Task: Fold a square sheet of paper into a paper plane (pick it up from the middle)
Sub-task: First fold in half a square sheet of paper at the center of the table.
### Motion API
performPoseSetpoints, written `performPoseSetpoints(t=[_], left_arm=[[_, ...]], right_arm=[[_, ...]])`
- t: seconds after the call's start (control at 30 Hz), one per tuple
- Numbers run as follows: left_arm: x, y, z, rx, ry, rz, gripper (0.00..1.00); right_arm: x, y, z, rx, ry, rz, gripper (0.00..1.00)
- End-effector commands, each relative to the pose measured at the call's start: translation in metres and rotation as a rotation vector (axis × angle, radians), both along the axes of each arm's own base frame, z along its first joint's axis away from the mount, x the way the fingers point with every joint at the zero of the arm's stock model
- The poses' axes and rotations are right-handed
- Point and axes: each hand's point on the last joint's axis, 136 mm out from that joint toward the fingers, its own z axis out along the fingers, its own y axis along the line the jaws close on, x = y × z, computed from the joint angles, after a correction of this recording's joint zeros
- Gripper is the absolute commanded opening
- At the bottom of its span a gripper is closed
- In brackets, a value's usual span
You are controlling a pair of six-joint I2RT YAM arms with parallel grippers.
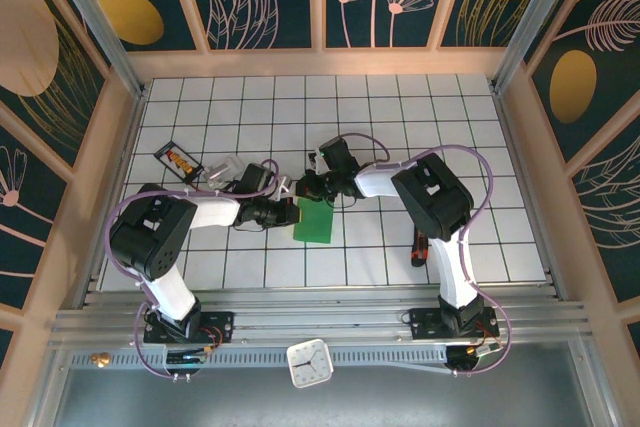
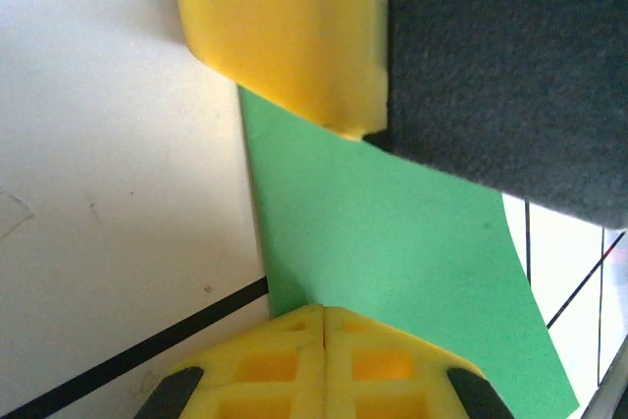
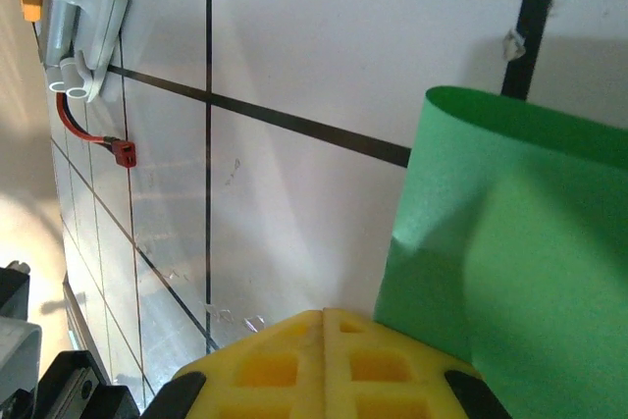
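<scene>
The square sheet of paper (image 1: 316,223) lies on the gridded table as a narrow, folded bright-green shape. In the left wrist view the sheet (image 2: 392,242) lies flat. My left gripper (image 2: 324,309) is shut, with its yellow tips resting on the sheet's near edge. It meets the sheet's left edge (image 1: 293,210) in the top view. My right gripper (image 1: 308,188) is shut at the sheet's far end. In the right wrist view its tips (image 3: 324,313) sit just left of the sheet (image 3: 510,262), whose upper edge curls up off the table. The right gripper's yellow finger (image 2: 285,26) hangs over the paper.
A black packet (image 1: 178,160) and a clear plastic item (image 1: 225,171) lie at the left of the table. A white part with a red plug (image 3: 88,17) lies nearby. A red-and-black tool (image 1: 418,247) sits by the right arm. A clock (image 1: 309,363) rests on the front rail.
</scene>
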Motion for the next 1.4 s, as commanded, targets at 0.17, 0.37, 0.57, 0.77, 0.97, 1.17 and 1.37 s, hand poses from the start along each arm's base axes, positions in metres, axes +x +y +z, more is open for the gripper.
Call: performPoseSetpoints(t=[0.17, 0.37, 0.57, 0.77, 0.97, 1.17, 1.37], left_arm=[[-0.048, 0.055, -0.062, 0.268, 0.200, 0.033, 0.00], [-0.047, 0.056, -0.061, 0.276, 0.197, 0.038, 0.00], [-0.048, 0.056, -0.063, 0.280, 0.202, 0.035, 0.00], [-0.048, 0.057, -0.064, 0.284, 0.202, 0.034, 0.00], [-0.047, 0.057, -0.064, 0.288, 0.196, 0.031, 0.00], [-0.046, 0.056, -0.063, 0.283, 0.193, 0.036, 0.00], [-0.043, 0.055, -0.061, 0.278, 0.186, 0.040, 0.00]], right_arm=[[0.043, -0.029, -0.022, -0.098, -0.043, -0.106, 0.00], [0.056, -0.035, -0.027, -0.122, -0.046, -0.125, 0.00], [0.069, -0.040, -0.032, -0.139, -0.048, -0.139, 0.00], [0.080, -0.039, -0.030, -0.138, -0.058, -0.138, 0.00], [0.106, -0.054, -0.024, -0.145, -0.071, -0.177, 0.00], [0.125, -0.055, 0.011, -0.104, -0.135, -0.173, 0.00], [0.107, -0.050, 0.058, -0.057, -0.216, -0.132, 0.00]])
